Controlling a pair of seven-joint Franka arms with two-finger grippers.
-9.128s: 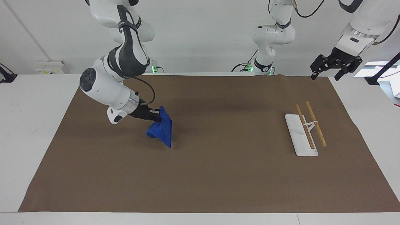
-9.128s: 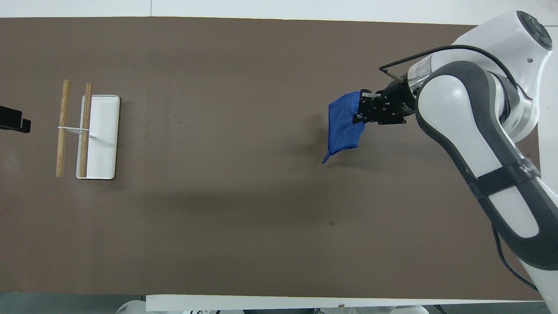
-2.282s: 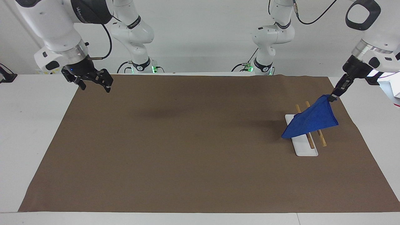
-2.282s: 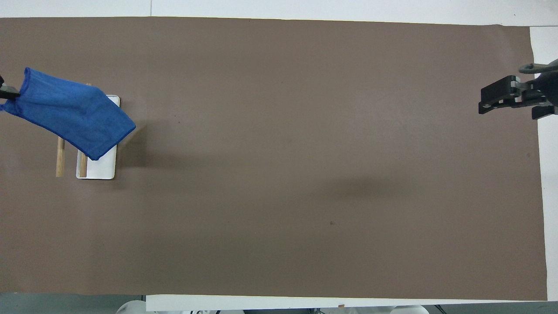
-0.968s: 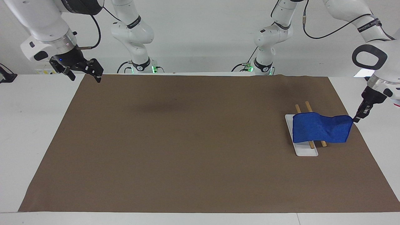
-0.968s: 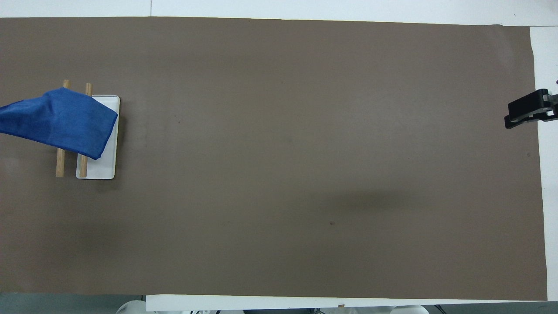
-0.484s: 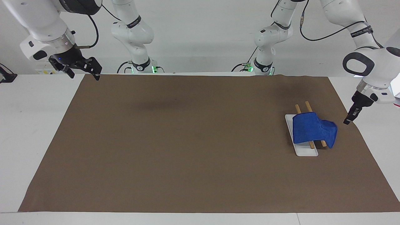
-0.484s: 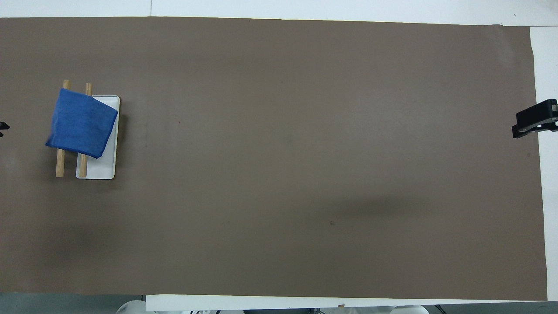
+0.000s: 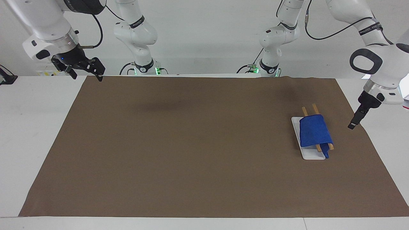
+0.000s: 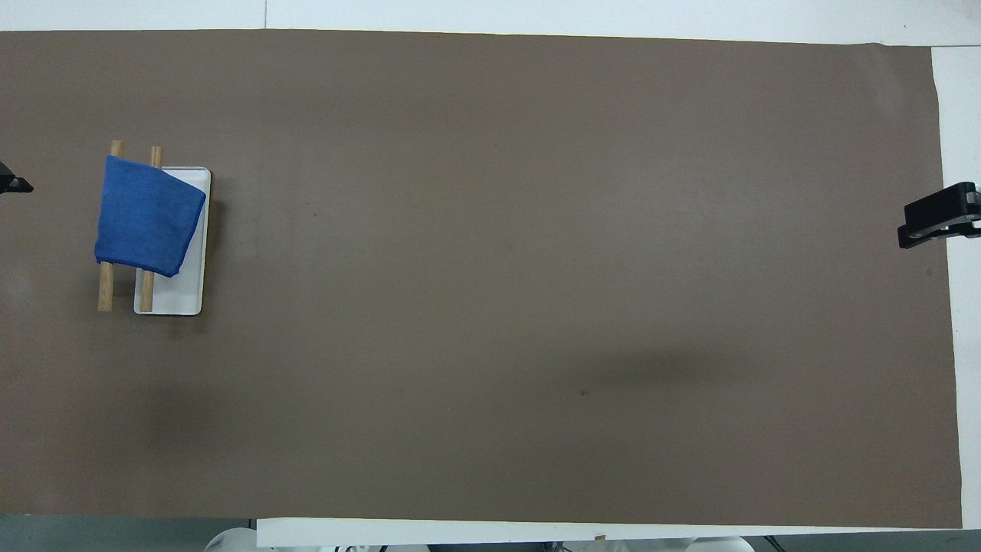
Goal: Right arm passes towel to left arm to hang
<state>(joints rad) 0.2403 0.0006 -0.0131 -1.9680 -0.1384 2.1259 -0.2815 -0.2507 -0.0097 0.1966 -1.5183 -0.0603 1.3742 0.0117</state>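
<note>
The blue towel (image 9: pixel 313 132) (image 10: pixel 149 215) lies draped over the two wooden bars (image 9: pixel 314 109) of the small white rack (image 9: pixel 309 155) at the left arm's end of the table. One corner hangs down past the outer bar. My left gripper (image 9: pixel 351 125) (image 10: pixel 14 184) hangs beside the rack over the mat's edge. It is clear of the towel and holds nothing. My right gripper (image 9: pixel 87 76) (image 10: pixel 936 226) waits open and empty above the mat's edge at the right arm's end.
A brown mat (image 9: pixel 198 143) covers most of the white table. The rack's white base (image 10: pixel 188 295) and the bar ends (image 10: pixel 106 295) stick out from under the towel.
The left gripper has let go of the towel. The loose end dropped and now hangs over the bars. The gripper drew slightly away. The right arm has risen and drawn back.
</note>
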